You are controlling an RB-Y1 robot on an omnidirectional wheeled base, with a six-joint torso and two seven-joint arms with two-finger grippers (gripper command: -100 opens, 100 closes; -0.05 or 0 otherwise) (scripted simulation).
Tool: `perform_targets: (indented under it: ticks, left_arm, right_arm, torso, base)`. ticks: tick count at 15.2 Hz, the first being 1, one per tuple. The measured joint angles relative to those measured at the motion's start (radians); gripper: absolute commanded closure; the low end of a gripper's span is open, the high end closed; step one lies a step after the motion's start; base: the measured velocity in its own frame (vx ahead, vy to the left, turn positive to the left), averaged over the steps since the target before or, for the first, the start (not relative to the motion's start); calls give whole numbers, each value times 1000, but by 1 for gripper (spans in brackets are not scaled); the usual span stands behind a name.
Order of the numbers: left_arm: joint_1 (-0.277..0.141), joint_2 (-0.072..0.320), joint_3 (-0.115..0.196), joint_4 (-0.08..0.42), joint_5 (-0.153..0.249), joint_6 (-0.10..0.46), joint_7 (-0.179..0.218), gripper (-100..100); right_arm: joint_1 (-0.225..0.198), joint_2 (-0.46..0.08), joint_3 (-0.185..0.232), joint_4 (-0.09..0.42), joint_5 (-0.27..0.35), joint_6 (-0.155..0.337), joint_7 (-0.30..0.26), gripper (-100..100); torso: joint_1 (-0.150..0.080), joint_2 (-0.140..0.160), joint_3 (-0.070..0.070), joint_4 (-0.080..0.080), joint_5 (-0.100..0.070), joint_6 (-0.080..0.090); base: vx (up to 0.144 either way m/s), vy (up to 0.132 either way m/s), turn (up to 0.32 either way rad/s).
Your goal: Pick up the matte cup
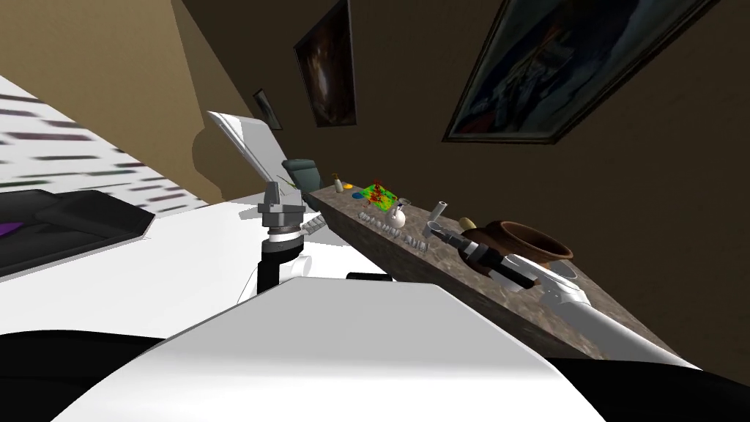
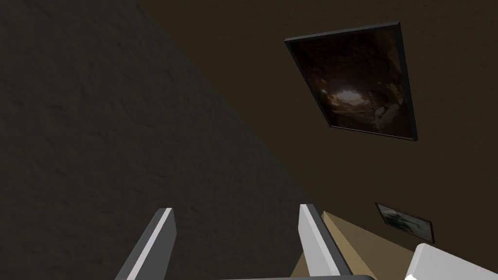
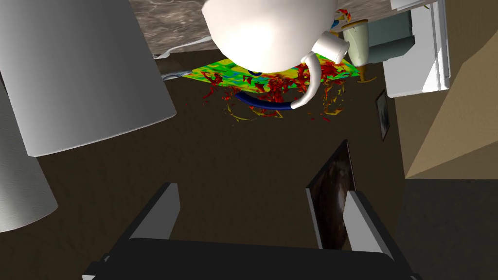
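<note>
The matte cup (image 1: 440,210) is a plain light grey cylinder on a brown stone counter (image 1: 447,282) at my right. In the right wrist view the cup (image 3: 82,73) looms large, off to one side of my right gripper (image 3: 262,214) and ahead of its fingertips, not between them. The right gripper (image 1: 431,233) reaches along the counter, open and holding nothing. A white jug (image 3: 262,34) with a curved handle lies straight ahead of it. My left gripper (image 2: 238,233) is raised in front of my chest, open and empty; it also shows in the head view (image 1: 272,192).
On the counter beyond the jug (image 1: 396,215) lie a bright green and red mat (image 1: 377,195), a small vase (image 1: 338,183) and a teal object (image 1: 302,173). A brown bowl (image 1: 531,245) sits beside my right forearm. A second light grey shape (image 3: 19,184) adjoins the cup.
</note>
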Motion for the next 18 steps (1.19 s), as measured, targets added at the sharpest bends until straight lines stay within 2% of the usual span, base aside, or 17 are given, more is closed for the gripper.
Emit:
perform_targets:
  ticks: [3, 5, 10, 11, 16, 18]
  left_arm:
    - [0, 0, 0, 0, 0, 0, 0, 0]
    - [0, 0, 0, 0, 0, 0, 0, 0]
    - [0, 0, 0, 0, 0, 0, 0, 0]
    - [0, 0, 0, 0, 0, 0, 0, 0]
    - [0, 0, 0, 0, 0, 0, 0, 0]
    - [0, 0, 0, 0, 0, 0, 0, 0]
  right_arm:
    - [0, -61, 15, 54, 23, -20, 5, -100]
    - [-9, -105, 38, 111, 48, -39, 6, -100]
    - [27, -206, 61, 171, 90, -50, 15, -100]
    - [18, -227, 82, 196, 107, -54, 13, -100]
    - [54, -333, 129, 283, 161, -83, 19, -100]
    - [47, -370, 163, 319, 191, -91, 9, -100]
  torso:
    - [-2, 2, 1, 0, 0, 0]
    - [-1, 1, 1, 0, 0, 0]
    - [0, 2, 1, 0, 0, 0]
    - [1, 2, 1, 0, 0, 0]
    - [1, 3, 2, 1, 0, 0]
    - [0, 2, 1, 0, 0, 0]
  base:
    - [60, 74, 136]
    - [61, 70, 91]
    - [63, 88, 133]
    - [51, 104, 114]
    - [61, 91, 123]
    - [61, 74, 80]
